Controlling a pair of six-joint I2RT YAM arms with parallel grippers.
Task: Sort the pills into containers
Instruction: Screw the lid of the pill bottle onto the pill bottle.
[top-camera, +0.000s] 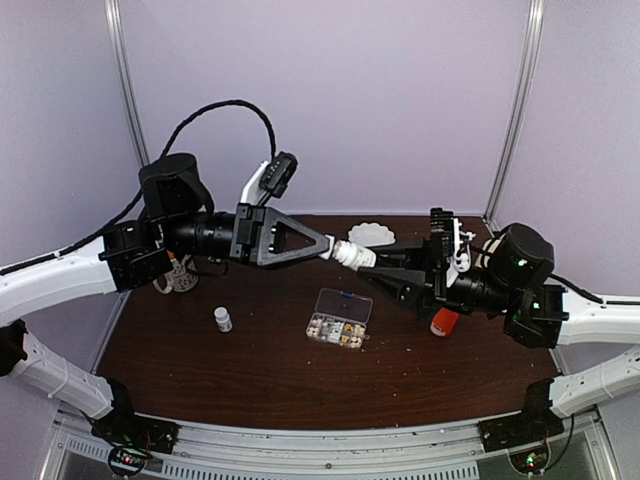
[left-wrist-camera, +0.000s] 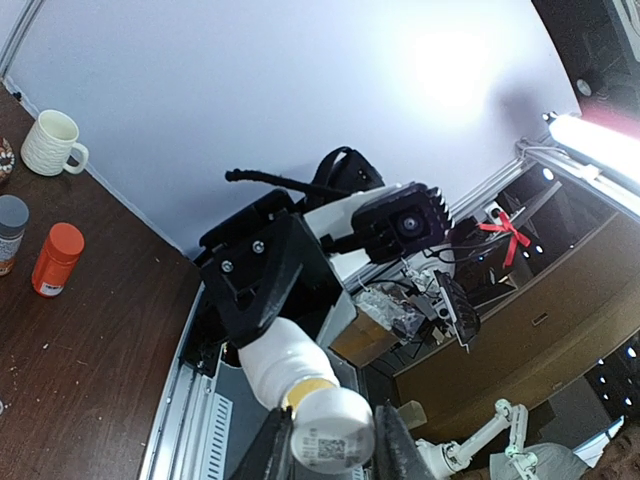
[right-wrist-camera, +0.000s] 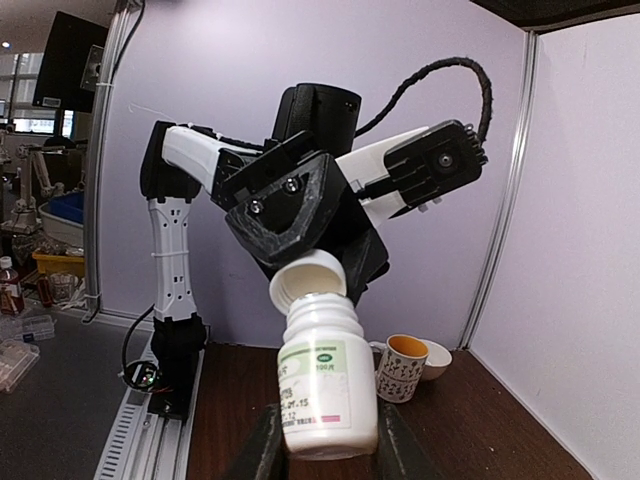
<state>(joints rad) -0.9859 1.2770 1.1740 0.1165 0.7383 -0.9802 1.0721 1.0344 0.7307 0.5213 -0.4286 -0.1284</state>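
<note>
My right gripper (right-wrist-camera: 322, 440) is shut on a white labelled pill bottle (right-wrist-camera: 325, 385) and holds it up above the table. My left gripper (left-wrist-camera: 330, 440) is shut on that bottle's white cap (left-wrist-camera: 335, 430). In the right wrist view the cap (right-wrist-camera: 310, 280) sits tilted at the bottle's threaded mouth, its hollow underside showing. From the top, the two grippers meet over the table's middle, left gripper (top-camera: 333, 247) against right gripper (top-camera: 378, 262). Below them lies the clear container (top-camera: 340, 318), lid open, with pale pills (top-camera: 335, 330) in its near compartments.
A tiny white bottle (top-camera: 223, 319) stands left of the organizer. An orange bottle (top-camera: 444, 322) lies under my right arm. A white scalloped dish (top-camera: 372, 233) sits at the back. A patterned mug (right-wrist-camera: 400, 367) and a bowl (right-wrist-camera: 435, 357) stand near the left wall.
</note>
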